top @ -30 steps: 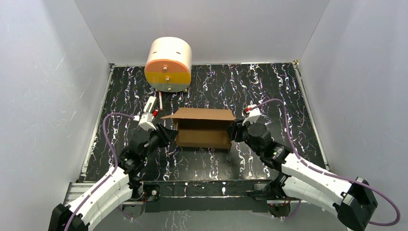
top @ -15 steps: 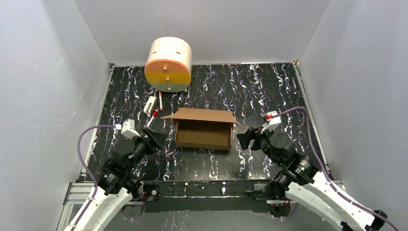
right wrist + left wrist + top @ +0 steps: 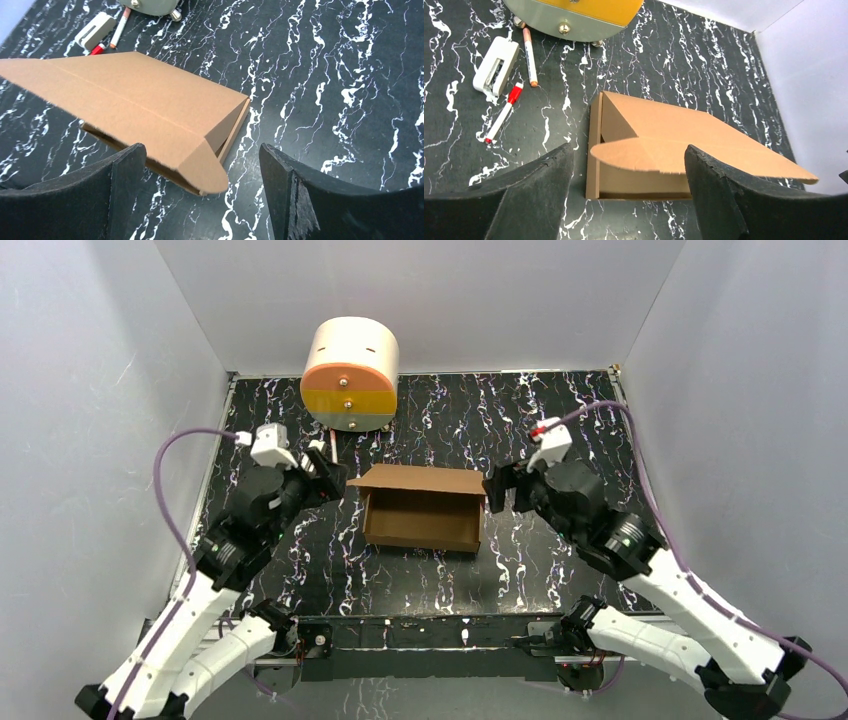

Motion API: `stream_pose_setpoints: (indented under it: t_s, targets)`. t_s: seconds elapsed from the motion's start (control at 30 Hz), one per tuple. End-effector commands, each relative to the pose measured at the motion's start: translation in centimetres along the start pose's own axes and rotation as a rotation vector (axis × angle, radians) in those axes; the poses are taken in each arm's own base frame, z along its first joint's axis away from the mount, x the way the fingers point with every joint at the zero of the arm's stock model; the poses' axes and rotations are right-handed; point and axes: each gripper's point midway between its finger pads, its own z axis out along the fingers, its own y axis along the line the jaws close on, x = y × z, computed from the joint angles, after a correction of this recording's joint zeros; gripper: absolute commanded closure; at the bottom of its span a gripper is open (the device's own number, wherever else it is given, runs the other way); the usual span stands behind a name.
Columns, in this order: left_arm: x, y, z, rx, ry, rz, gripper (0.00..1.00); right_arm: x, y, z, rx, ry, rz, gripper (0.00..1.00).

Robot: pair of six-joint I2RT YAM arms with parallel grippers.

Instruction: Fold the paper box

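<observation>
Hovering wide-jawed, left gripper (image 3: 330, 478) and right gripper (image 3: 497, 490) flank the paper box (image 3: 421, 508).

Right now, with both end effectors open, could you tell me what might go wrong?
The lid's rounded side flap hangs free beyond the open left end effector; pressing down may crumple it rather than tuck it in. The paper box sits unheld, so an uneven push from the right end effector could slide it towards the red-capped marker.

Black, white-veined surface (image 3: 560, 420). Cream cylinder (image 3: 350, 345) with an orange-and-yellow front, at the far edge. Near its foot lie a white block (image 3: 496, 66), a peach-tipped pen (image 3: 529, 50) and a red-banded marker (image 3: 503, 114).
</observation>
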Motion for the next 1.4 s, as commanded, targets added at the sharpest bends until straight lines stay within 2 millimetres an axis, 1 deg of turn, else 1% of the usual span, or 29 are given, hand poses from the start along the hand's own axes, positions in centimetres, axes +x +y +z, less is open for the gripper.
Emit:
stream_pose_setpoints:
  t_s: [0.0,0.07,0.17,0.23,0.3,0.4,0.5,0.57,0.7,0.8,1.03,1.2,1.37]
  targets:
    - [-2.3,-1.4,2.0,0.004,-0.044,0.072,0.22,-3.9,0.7,1.3,0.029,-0.053,-0.054,0.08]
    - [-1.7,-2.4,3.5,0.037,-0.015,0.073,0.22,-3.9,1.0,2.6,0.040,-0.039,-0.069,0.08]
    - [0.2,-3.2,5.6,0.051,0.078,0.087,0.23,-2.9,1.4,4.6,0.050,-0.004,-0.086,0.08]
    - [1.7,-3.2,6.6,0.053,0.131,0.095,0.24,-1.4,1.6,5.7,0.051,0.036,-0.095,0.08]
    - [3.2,-3.0,7.2,0.053,0.177,0.102,0.24,0.2,1.8,6.3,0.041,0.077,-0.092,0.09]
    - [5.2,-2.4,7.3,0.058,0.224,0.091,0.25,2.6,1.8,6.5,0.024,0.119,-0.077,0.10]
    - [7.4,-1.9,7.1,0.072,0.273,0.078,0.25,4.6,1.6,6.3,0.010,0.153,-0.062,0.11]
    - [8.9,-1.0,6.9,0.055,0.306,0.069,0.25,5.9,1.5,6.1,0.006,0.179,-0.057,0.11]
    - [11.4,-0.2,6.3,0.057,0.359,0.028,0.25,8.8,0.9,5.9,0.012,0.241,-0.047,0.11]
    - [13.2,1.0,6.0,0.031,0.395,0.020,0.25,10.4,0.6,5.8,0.015,0.263,-0.034,0.12]
    - [16.0,3.0,5.9,-0.021,0.400,-0.052,0.25,13.4,0.3,6.1,0.010,0.275,0.011,0.13]
    - [18.0,4.6,6.0,-0.064,0.414,-0.075,0.25,16.0,0.0,6.6,0.009,0.304,0.025,0.15]
    - [20.1,5.8,6.1,-0.083,0.428,-0.109,0.26,18.4,-0.7,6.9,0.026,0.324,0.030,0.17]
